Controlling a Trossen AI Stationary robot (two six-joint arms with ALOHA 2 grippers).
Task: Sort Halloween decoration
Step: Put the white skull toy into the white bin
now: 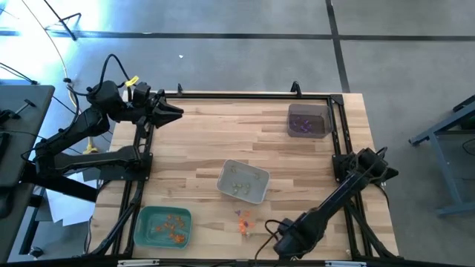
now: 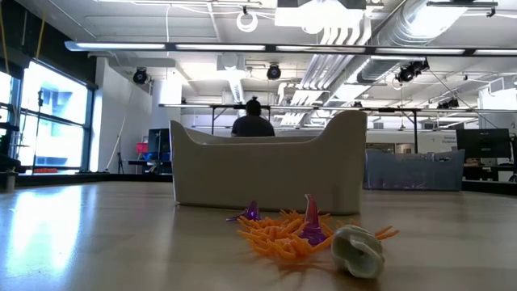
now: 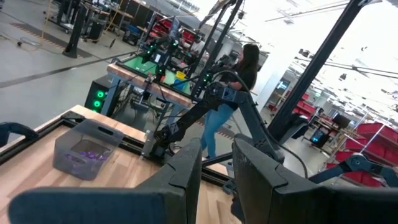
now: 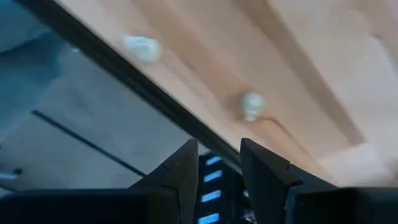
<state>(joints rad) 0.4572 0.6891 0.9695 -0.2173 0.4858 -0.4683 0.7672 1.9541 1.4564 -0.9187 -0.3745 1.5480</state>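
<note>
A: Where is the right gripper (image 4: pixel 217 165), and how do its fingers stand?
B: It sits at the near right part of the desk (image 1: pixel 215 141), low over the front edge in the high view. In the right wrist view its two dark fingers (image 4: pixel 180 171) stand slightly apart with nothing between them: released.

A: And the left gripper (image 1: pixel 177 113)?
B: It waits at the far left corner of the desk, pointing along the far edge. In the left wrist view its fingers (image 3: pixel 186 171) show a narrow gap and hold nothing.

A: Where are the decorations?
B: A loose heap (image 1: pixel 244 219) lies on the bare desk near the front edge, just left of the right arm. The low view shows it as orange spiky pieces (image 2: pixel 279 234), purple pieces (image 2: pixel 312 222) and one pale piece (image 2: pixel 358 250) touching the heap's side.

A: And the trays?
B: The grey tray (image 1: pixel 243 181), just behind the heap, holds pale pieces. The green tray (image 1: pixel 162 226), at the near left, holds orange ones. The dark tray (image 1: pixel 309 119), at the far right, holds purple ones.

A: Beyond the desk?
B: A person (image 2: pixel 253 120) stands in the room behind.
</note>
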